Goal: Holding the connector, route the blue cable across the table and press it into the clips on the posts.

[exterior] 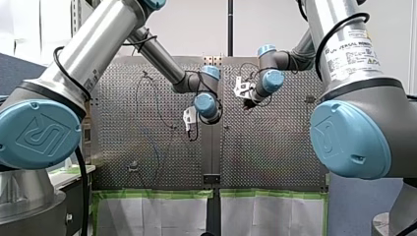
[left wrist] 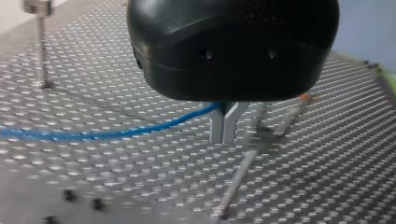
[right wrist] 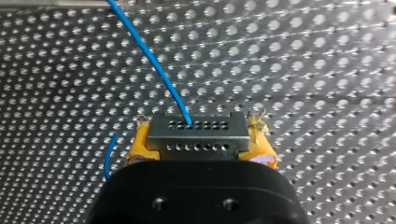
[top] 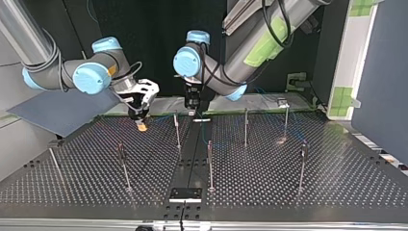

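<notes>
Right gripper: In the right wrist view your right gripper [right wrist: 199, 123] was clamped on the connector [right wrist: 197, 134], with a yellow pad [right wrist: 138, 145] pressed against each of its short ends.
Connector: You held a grey block with two rows of small holes, level between the pads, above the perforated table [right wrist: 327, 70]. I could not tell whether it touched the surface.
Blue cable: The blue cable [right wrist: 154, 60] left the connector's farther row of holes and ran away ahead of the gripper over the table. A short bend of it also showed just beside one pad.
Left gripper: In the left wrist view your left gripper [left wrist: 223, 139] had its metal fingers [left wrist: 215, 127] brought together at the tips. The cable ran across the table into the fork just above where they met, so it was gripped there.
Top view: Your right gripper sat at centre left of the frame, low over the far edge of the table. Your left gripper hung near it in the upper centre. The two were apart, not touching.
Posts: Thin upright posts [top: 210, 166] stood spread across the middle and lower frame of the top view, each well apart from the next. The clips [top: 304, 147] at their tops were too small for me to tell whether the cable lay in any.
Front view: Your left gripper was at frame centre, and your right gripper was just right of it and higher. Loose loops of cable lay on the left half of the table.
</notes>
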You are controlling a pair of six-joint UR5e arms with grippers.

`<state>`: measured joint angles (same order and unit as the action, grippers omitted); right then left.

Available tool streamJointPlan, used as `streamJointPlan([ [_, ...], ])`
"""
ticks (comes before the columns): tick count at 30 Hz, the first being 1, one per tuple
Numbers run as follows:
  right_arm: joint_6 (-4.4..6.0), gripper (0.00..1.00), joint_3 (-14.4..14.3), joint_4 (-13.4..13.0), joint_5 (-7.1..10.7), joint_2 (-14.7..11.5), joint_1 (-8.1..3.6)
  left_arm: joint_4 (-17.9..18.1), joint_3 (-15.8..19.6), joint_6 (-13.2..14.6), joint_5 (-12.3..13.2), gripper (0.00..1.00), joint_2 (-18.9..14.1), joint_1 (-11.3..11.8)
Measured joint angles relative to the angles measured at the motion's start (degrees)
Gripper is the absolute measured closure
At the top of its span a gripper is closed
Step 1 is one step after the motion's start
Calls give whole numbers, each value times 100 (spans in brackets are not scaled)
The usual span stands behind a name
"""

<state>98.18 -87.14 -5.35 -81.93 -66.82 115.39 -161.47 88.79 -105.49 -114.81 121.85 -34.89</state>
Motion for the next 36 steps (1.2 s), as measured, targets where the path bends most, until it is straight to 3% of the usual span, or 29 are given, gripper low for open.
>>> streamJointPlan([
  [7,-60,100,-146,-19,11,74,-6,411,415,-61,263,100,182,-30],
  [16,-138,100,-284,-79,43,472,-16,880,796,-158,464,100,192,30],
  [24,-92,100,-285,-274,75,546,-108,836,504,-187,722,100,364,48],
  [30,-83,100,-289,-405,127,653,-175,688,152,-203,748,100,667,107],
  [36,-59,100,-286,-594,141,758,-240,519,-207,-208,740,100,740,248],
])
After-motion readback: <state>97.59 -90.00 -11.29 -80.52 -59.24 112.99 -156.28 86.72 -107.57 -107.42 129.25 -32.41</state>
